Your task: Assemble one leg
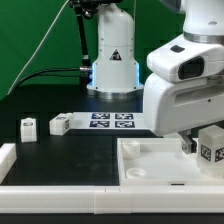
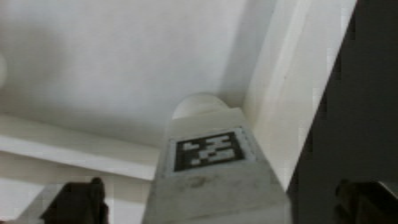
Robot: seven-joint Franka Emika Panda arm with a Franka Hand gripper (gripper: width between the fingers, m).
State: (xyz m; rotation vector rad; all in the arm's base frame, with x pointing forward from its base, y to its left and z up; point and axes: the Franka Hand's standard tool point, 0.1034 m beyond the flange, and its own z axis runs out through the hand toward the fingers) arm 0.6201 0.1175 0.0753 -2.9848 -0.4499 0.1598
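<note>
In the wrist view a white leg point(image 2: 217, 150) with a black-and-white tag lies lengthwise between my fingers. Its rounded tip points at the inside of the white tabletop point(image 2: 107, 90), close to its raised rim. My gripper point(image 2: 219, 203) is open. The dark fingertips point(image 2: 75, 203) stand on either side of the leg with a gap showing on each side. In the exterior view this leg point(image 1: 212, 150) shows at the tabletop's point(image 1: 150, 170) right end, under the arm's white housing, which hides most of the gripper. Two more legs point(image 1: 28, 126) point(image 1: 60, 124) lie on the black table at the exterior view's left.
The marker board point(image 1: 112, 121) lies at the back middle, in front of the arm's base point(image 1: 112, 60). A white part point(image 1: 8, 155) lies at the exterior view's left edge. The arm's housing point(image 1: 185, 80) fills the right side of that view.
</note>
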